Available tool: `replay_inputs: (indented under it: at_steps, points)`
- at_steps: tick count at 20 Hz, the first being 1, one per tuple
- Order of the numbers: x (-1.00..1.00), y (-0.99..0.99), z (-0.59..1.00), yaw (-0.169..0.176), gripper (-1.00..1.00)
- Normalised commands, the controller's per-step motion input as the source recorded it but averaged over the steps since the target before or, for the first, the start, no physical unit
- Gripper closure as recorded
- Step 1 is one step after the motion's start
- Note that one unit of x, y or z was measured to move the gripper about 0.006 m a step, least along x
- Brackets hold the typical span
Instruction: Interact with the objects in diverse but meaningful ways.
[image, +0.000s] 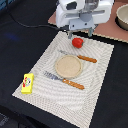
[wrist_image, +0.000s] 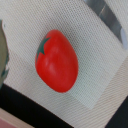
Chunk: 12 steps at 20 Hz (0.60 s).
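A red tomato (image: 77, 42) with a green stem lies on the far end of the striped placemat (image: 50, 97). It fills the wrist view as the tomato (wrist_image: 56, 61), lying on its side. My gripper (image: 80, 34) hangs just above and behind it with its two dark fingers spread apart and open, holding nothing. One finger shows at the wrist view's left edge. A yellow rectangular box (image: 28, 83) lies at the mat's near corner, on the exterior view's left. A beige round pan (image: 122, 17) sits at the far right, cut off by the frame.
A round tan plate (image: 68, 66) sits mid-mat, with a wooden-handled knife (image: 80, 57) behind it and a fork (image: 64, 80) in front. A brown board (image: 107, 31) lies under the pan. The table around the mat is black.
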Motion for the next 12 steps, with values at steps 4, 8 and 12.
replay_inputs:
  at_steps: [4,8,12]
  points:
    - [-0.18,0.21,-0.43,-0.054,-1.0]
    - [-0.31,0.34,-0.21,-0.042,-1.0]
    - [-0.2,0.33,-0.17,-0.072,-1.0]
